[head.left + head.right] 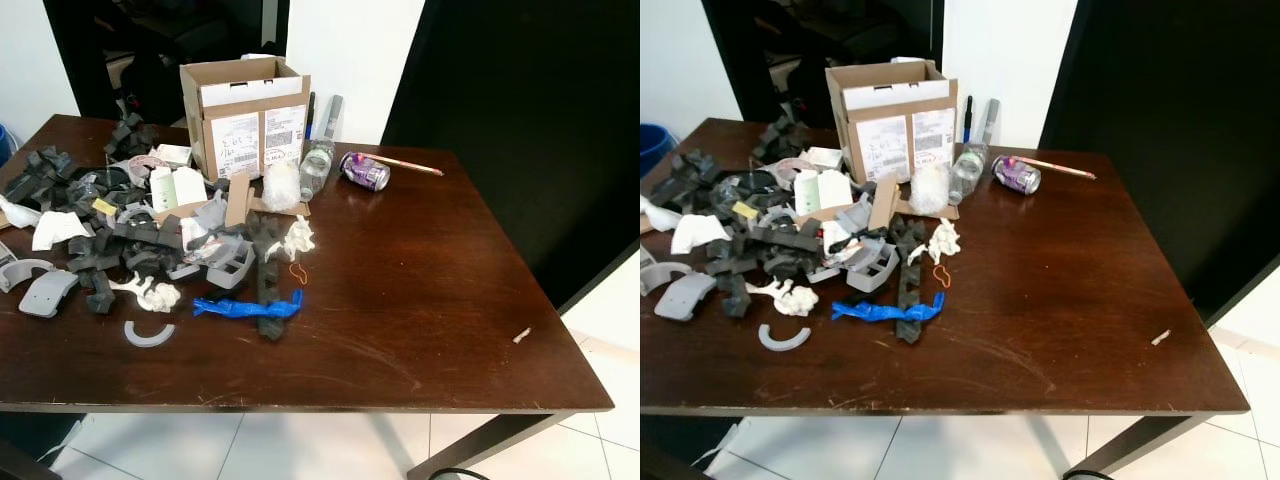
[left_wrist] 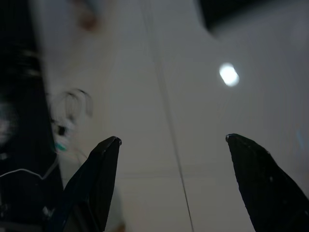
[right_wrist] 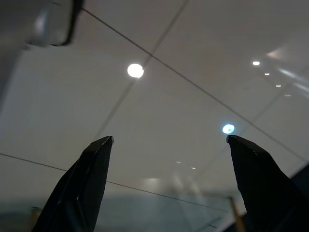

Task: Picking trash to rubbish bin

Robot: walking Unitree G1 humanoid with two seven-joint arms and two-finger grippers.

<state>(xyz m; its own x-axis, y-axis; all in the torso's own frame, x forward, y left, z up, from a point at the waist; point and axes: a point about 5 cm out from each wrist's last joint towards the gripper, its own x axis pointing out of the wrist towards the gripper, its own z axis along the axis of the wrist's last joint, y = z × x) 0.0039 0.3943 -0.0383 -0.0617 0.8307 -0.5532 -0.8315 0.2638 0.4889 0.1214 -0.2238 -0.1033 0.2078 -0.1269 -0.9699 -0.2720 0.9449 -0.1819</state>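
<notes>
While both arms hang low beside me, with the left gripper and the right gripper each spread wide over pale floor tiles and holding nothing, I take the step in hand to be choosing a first piece of trash and getting close enough to reach it. I see a dark wooden table with nearly all the litter heaped on its left half: black foam pieces, grey plastic parts, crumpled white paper, and a blue scrap lying near the front of the heap. A cardboard box stands at the back edge, with a clear bottle and a purple can on its side just to its right, and a pencil beyond the can. A small white chip lies alone near the right edge. I judge the blue scrap the best start, since it lies at the edge of the heap and close to me. I would step left to face it, lift the left arm above the front edge, and come down from above so the fingers do not plough the pile. What may be a blue bin peeks past the back left corner; I cannot be sure.
</notes>
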